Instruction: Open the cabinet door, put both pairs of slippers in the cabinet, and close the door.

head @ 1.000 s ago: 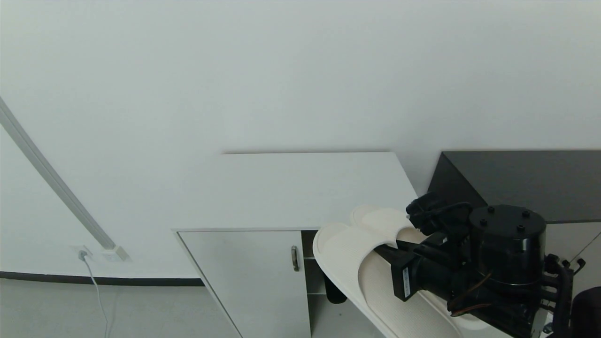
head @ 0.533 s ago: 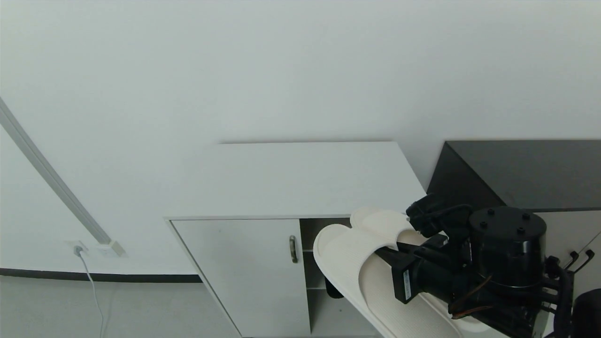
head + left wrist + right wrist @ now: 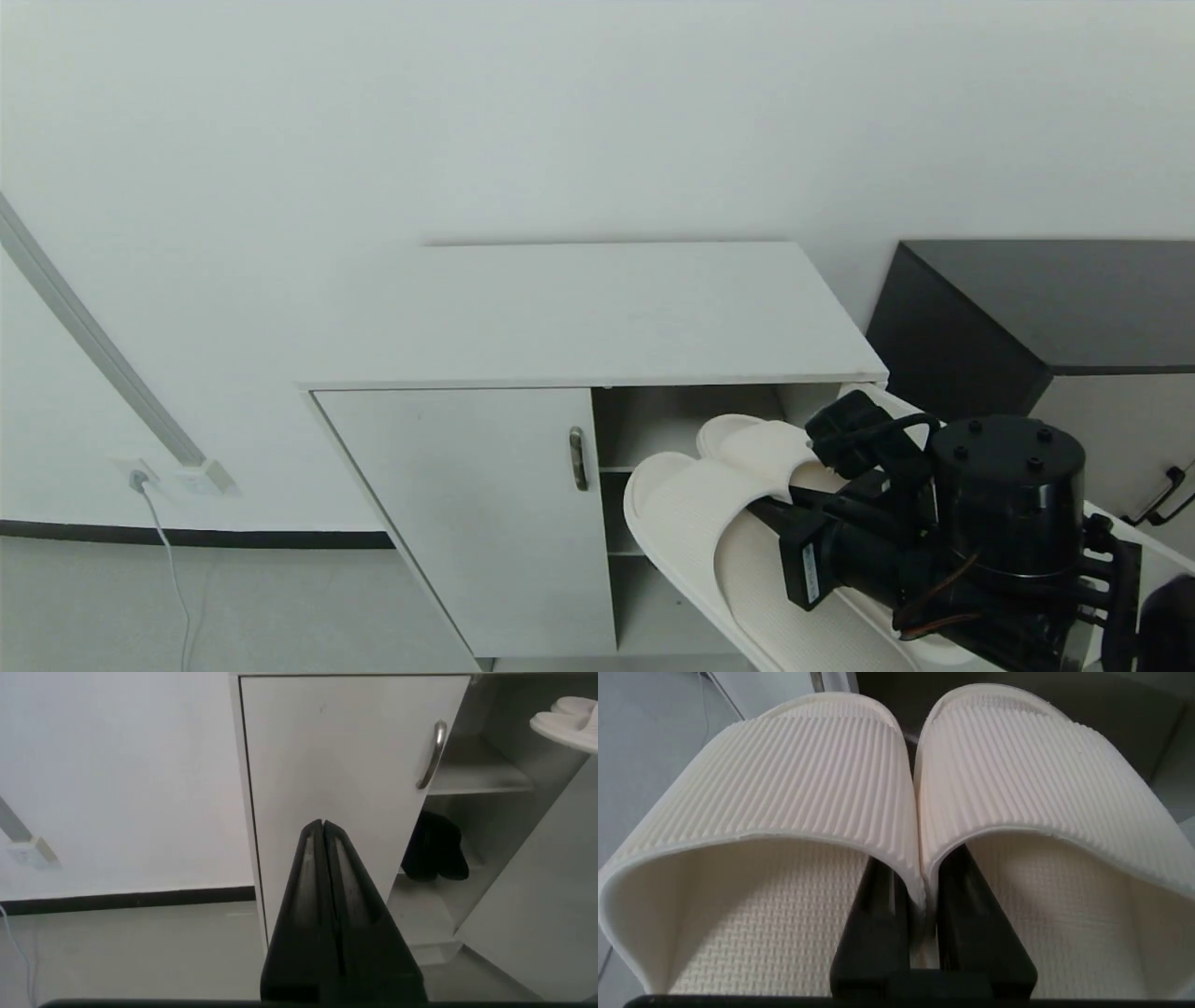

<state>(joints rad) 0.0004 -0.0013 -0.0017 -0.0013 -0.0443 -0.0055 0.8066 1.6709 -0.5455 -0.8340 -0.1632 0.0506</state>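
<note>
Right gripper (image 3: 920, 896) clamping a pair of cream ribbed slippers (image 3: 691, 523) by their touching inner straps, holding them just before the open right side of the white cabinet (image 3: 597, 313), left door (image 3: 467, 504) sitting shut, left gripper (image 3: 323, 835) hanging pressed together and empty, facing that door, a dark item (image 3: 434, 849) resting on a lower shelf (image 3: 425, 919) inside.

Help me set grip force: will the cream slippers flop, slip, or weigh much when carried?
Probably light and fairly stiff: the slippers jut past the right gripper without drooping. Their ribbed surface likely resists slipping in its hold.
</note>
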